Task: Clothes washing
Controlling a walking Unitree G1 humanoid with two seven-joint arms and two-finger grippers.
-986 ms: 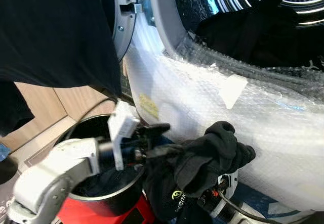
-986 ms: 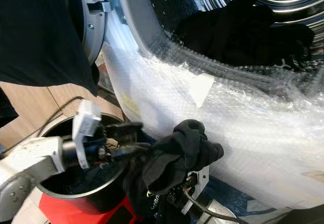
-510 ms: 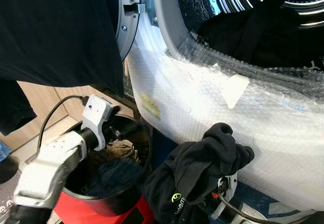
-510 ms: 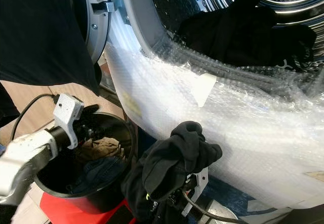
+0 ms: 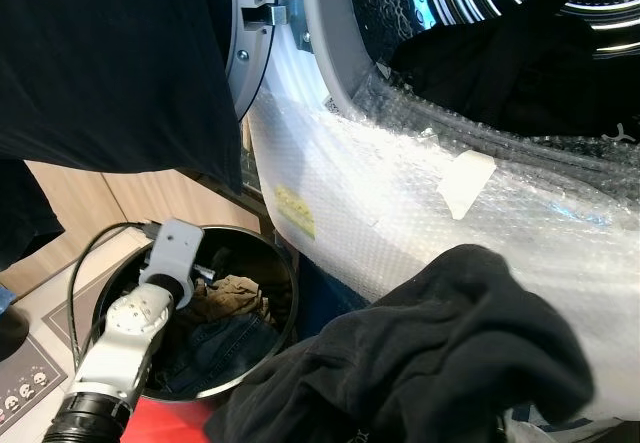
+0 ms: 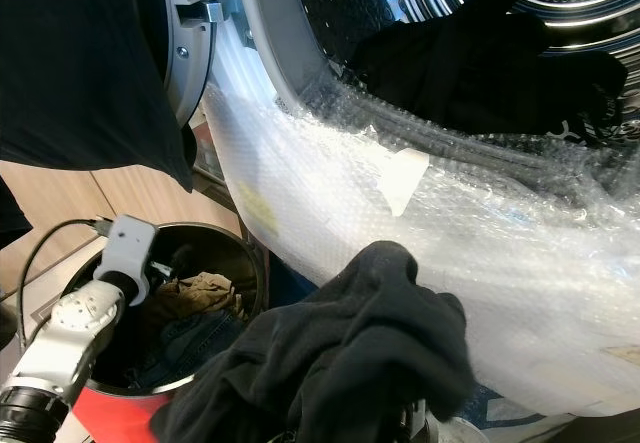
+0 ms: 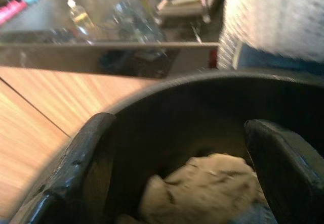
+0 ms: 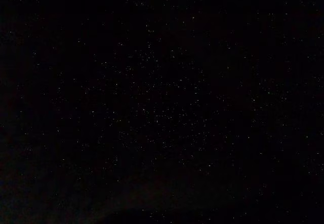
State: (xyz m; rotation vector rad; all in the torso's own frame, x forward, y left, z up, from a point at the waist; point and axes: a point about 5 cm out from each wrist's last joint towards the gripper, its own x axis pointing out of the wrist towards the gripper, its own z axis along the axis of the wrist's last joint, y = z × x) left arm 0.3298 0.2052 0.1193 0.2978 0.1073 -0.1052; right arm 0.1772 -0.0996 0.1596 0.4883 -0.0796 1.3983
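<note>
Silver left arm bent down — left hand (image 7: 177, 178) spread inside bucket (image 5: 275, 263)

My left arm (image 5: 125, 328) is silver-white, a rounded shell with small dark screw holes, ending toward me in a ribbed black collar. A pale grey camera block (image 5: 172, 253) sits at the wrist, and a thin black cable (image 5: 85, 263) loops out from it. The left end effector (image 7: 182, 168) has two broad, matte black fingers (image 7: 88, 163) with scuffed edges.
</note>
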